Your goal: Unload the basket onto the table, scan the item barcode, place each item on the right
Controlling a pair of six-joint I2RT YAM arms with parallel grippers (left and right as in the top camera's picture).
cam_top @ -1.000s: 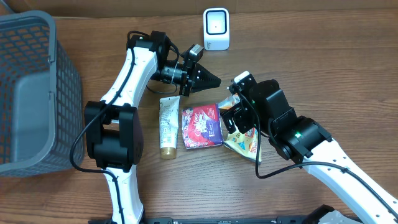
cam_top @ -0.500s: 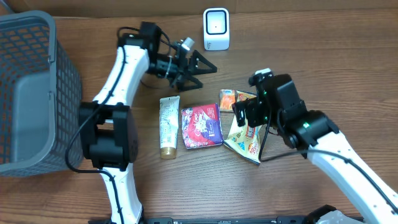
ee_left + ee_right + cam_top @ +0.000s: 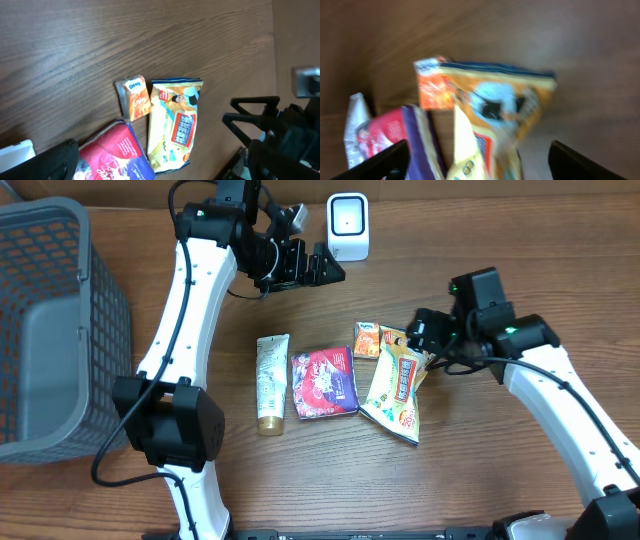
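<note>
Left pincer [image 3: 330,267] has swung far, jaws apart and empty beside scanner [image 3: 347,225]; right pincer [image 3: 422,338] has retreated right, apart over yellow packet [image 3: 395,385]

Bare worktop [image 3: 560,240] lies open along the front edge, at the back right, and between the basket [image 3: 60,330] and the tube [image 3: 271,383]. In the middle, the tube, red pack [image 3: 323,383], orange box [image 3: 366,340] and yellow packet [image 3: 395,385] crowd together with barely a gap. The left pincer [image 3: 330,268] hangs just beside the scanner [image 3: 347,225]. The right pincer [image 3: 422,330] blocks the yellow packet's upper corner.
</note>
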